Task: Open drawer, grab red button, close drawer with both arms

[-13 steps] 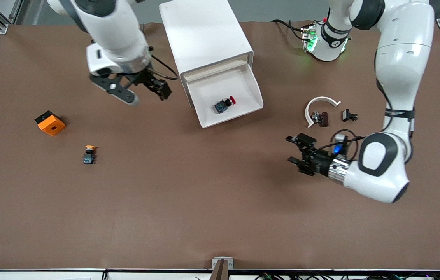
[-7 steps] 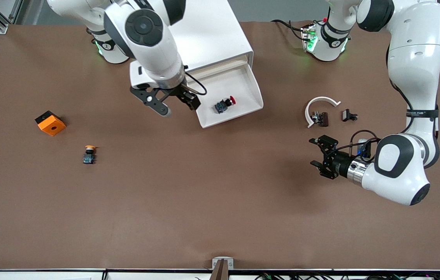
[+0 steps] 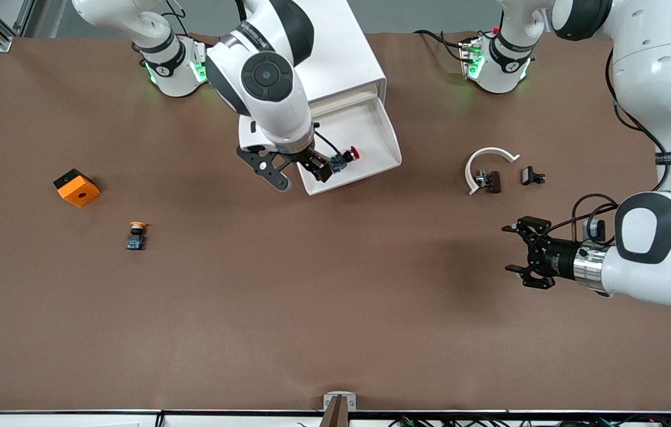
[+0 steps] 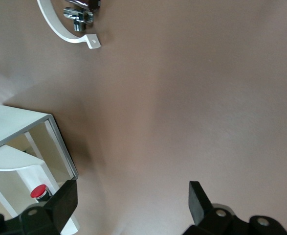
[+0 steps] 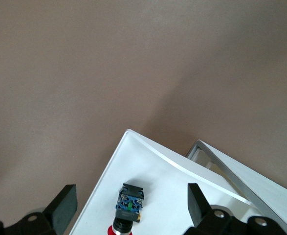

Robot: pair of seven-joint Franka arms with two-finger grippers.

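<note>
Right tool (image 3: 296,175), fingers wide, hangs over the open drawer (image 3: 371,133) at upper centre of the front view, just above the button (image 3: 344,159). Left tool (image 3: 528,261) gapes empty over the bench (image 3: 335,308) at right.

Left wrist view: drawer and red cap at lower left.

Right wrist view: button (image 5: 128,205) lies in the drawer (image 5: 158,171), bottom centre, between the fingers (image 5: 65,205).

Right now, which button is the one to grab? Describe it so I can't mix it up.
Find the white cabinet between the two arm bases; its drawer is pulled open toward the front camera. The button lies in that drawer, under the right gripper. Its cap is red; the yellow-capped button lies on the table.
</note>
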